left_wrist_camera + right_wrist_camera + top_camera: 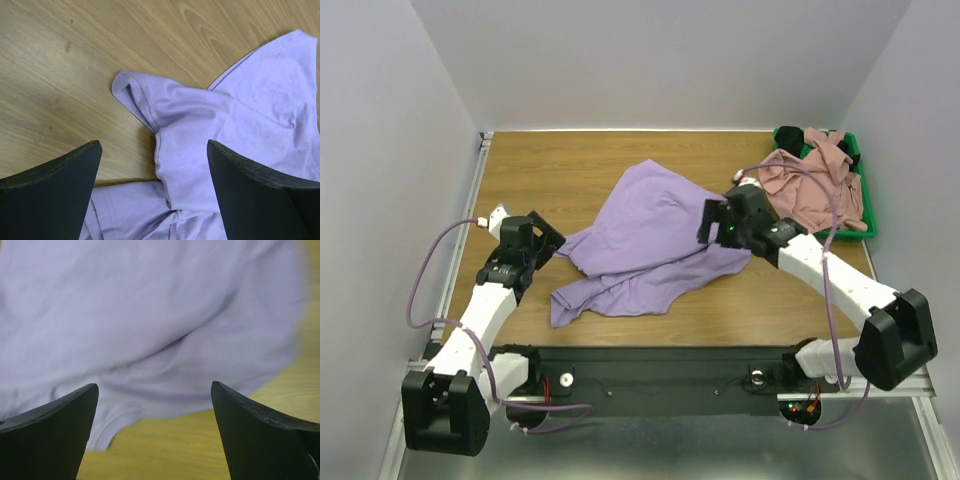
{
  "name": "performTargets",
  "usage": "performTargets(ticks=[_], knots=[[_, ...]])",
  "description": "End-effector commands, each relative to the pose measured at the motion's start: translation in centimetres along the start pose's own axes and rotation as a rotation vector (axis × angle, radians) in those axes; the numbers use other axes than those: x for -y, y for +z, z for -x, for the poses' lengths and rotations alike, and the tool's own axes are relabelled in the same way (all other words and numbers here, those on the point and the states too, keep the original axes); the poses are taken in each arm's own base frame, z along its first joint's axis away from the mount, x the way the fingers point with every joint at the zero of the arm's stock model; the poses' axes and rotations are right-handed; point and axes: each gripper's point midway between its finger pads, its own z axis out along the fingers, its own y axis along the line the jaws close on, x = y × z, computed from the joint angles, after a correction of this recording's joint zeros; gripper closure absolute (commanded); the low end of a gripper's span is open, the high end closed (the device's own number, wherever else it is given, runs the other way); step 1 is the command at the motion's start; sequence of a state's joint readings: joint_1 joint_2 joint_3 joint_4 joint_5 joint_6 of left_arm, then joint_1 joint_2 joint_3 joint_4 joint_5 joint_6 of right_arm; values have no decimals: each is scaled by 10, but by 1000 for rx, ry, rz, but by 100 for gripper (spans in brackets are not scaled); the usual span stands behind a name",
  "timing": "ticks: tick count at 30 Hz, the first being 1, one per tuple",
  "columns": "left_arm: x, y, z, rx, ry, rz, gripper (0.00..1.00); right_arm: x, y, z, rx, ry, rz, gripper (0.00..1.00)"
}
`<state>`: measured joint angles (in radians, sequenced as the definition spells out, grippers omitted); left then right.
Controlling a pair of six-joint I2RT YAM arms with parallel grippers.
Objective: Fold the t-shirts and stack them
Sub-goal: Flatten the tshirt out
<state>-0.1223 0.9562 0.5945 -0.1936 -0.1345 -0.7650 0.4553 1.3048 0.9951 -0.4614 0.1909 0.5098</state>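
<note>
The lavender t-shirt [645, 240] lies crumpled and spread across the middle of the wooden table. My left gripper [548, 243] is open at its left edge, above a bunched sleeve [145, 97]. My right gripper [712, 222] is open over the shirt's right edge, with purple cloth [150, 315] just beyond the jaws and bare wood between them. The dusty pink t-shirt [812, 188] lies heaped in the green bin. The black t-shirt [802, 138] shows as dark cloth at the bin's far end.
The green plastic bin [866, 230] stands at the table's far right. White walls close the back and sides. A metal rail [468, 200] runs along the table's left edge. Bare wood [550, 160] lies at the far left.
</note>
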Motion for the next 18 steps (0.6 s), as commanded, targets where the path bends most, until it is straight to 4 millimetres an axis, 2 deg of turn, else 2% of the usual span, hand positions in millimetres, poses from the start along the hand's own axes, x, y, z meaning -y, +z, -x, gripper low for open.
performTargets(ticks=[1, 2, 4, 6, 9, 10, 11, 15, 16, 17, 18], knots=[[9, 5, -2, -2, -11, -55, 1, -43, 10, -56, -121, -17, 144, 0], [9, 7, -4, -6, -8, -59, 1, -51, 12, -65, -133, -23, 166, 0], [11, 12, -4, -6, 2, -69, 1, -49, 25, -85, -183, -25, 142, 0], [10, 19, -7, -16, 5, -60, 1, -42, 36, -92, -200, -24, 96, 0], [10, 31, -14, -46, 17, -55, 1, -31, 57, -85, -164, -29, -10, 0], [12, 35, -13, -43, 20, -61, 1, -31, 61, -73, -127, -25, -40, 0], [15, 38, -10, -37, 29, -60, 1, -23, 73, -75, -142, -24, -79, 0], [4, 54, -17, -64, 46, 6, 2, 7, 104, -58, -161, 29, -158, 0], [2, 56, -18, -63, 48, 16, 2, 14, 110, -52, -158, 23, -174, 0], [2, 58, -18, -65, 48, 20, 3, 22, 117, -32, -127, 41, -190, 0], [-1, 61, -21, -74, 50, 34, 4, 29, 128, -32, -141, 20, -211, 0]])
